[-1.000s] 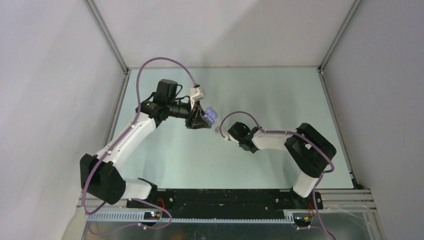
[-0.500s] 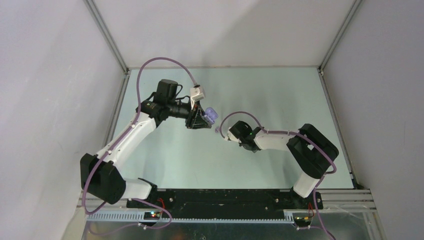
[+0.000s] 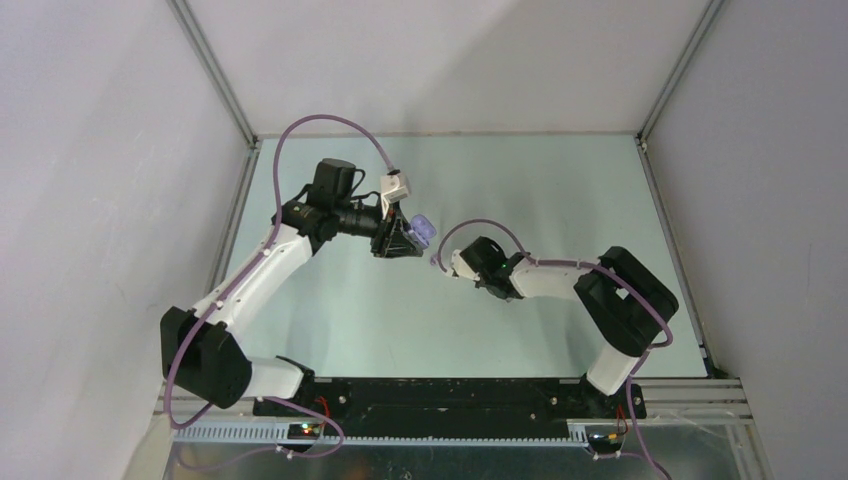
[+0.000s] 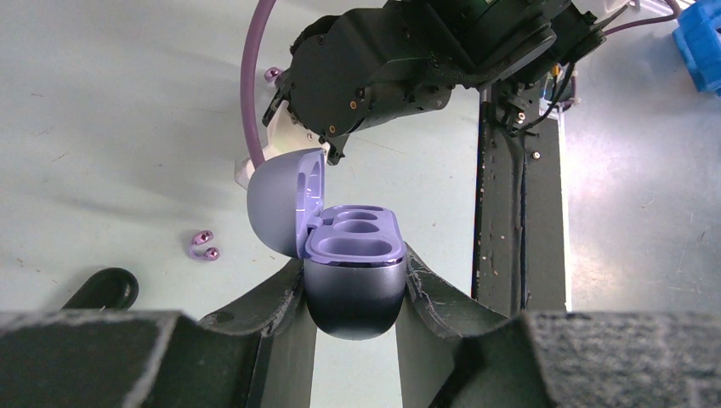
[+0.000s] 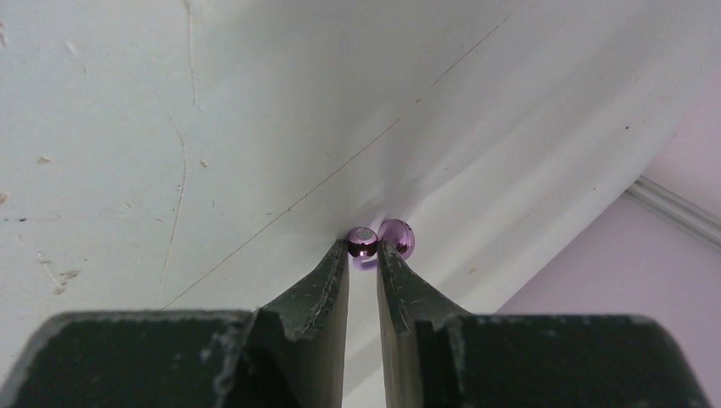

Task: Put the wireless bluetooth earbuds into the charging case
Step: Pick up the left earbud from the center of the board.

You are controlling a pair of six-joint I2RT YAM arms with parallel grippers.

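Top external shows us the left end effector (image 3: 403, 240) held above the middle of the pale green surface (image 3: 560, 200). It is clamped on the lilac charging case (image 3: 422, 228), which juts out at its 3 o'clock side. Compared with a second ago, that arm and the case sit in the same place. The right arm's wrist has crept toward 10 o'clock, so the right end effector (image 3: 443, 263) is now nearer the case, at about 4 o'clock from it.

From the left wrist we see the case pinched by its rounded base between both fingers, which stand apart by just its width. Its lid (image 4: 281, 200) is swung open at 9 o'clock, and the two wells in the top face sit unfilled. A single lilac earbud (image 4: 204, 246) lies on the surface at 9 o'clock of the case.

From the right wrist we see the fingers drawn in to a narrow gap. One glossy lilac earbud (image 5: 363, 242) sits on the surface right between the fingertips. Its other end (image 5: 397, 238) lies just beside them at 3 o'clock. Both tips look to touch the bud, but we cannot tell whether they grip it.
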